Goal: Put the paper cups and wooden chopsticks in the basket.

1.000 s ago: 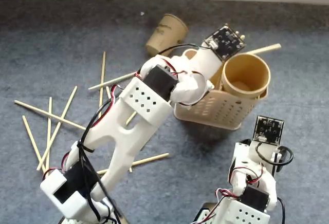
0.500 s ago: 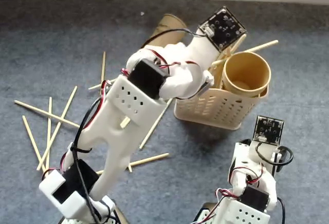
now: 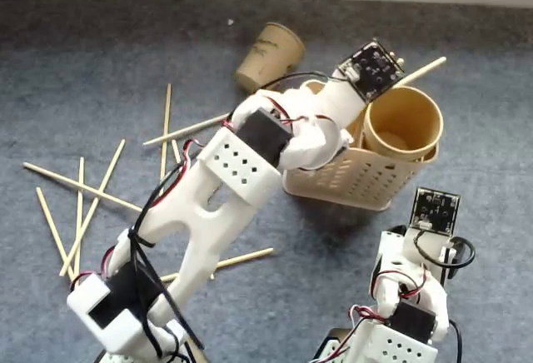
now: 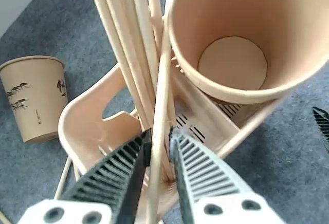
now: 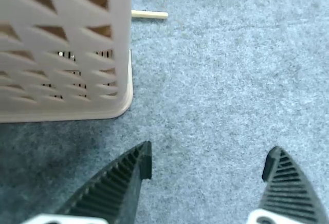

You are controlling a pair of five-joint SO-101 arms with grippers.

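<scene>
chopstick pinched over the basket, one cup left out

nearest you, the right claw [image 5: 208,162] sits wide open by the mat's near edge, just beside the basket [image 5: 67,54], free for a pickup. loose chopsticks [image 3: 79,184] lie toward the left edge. your left claw [image 4: 159,134] pinches a chopstick [image 4: 161,80] upright in the basket, beside the cup [image 4: 241,44] there. a second cup [image 3: 271,55] lies tipped near the far edge.

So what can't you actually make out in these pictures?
High view: the left arm covers part of the basket and part of a loose chopstick.
Left wrist view: the left gripper pinches a chopstick; the picture's bottom edge cuts off the stick's lower end, so contact with the basket floor is unclear.
Right wrist view: the basket is cut off by the edge; its wall mostly hides the contents.
</scene>
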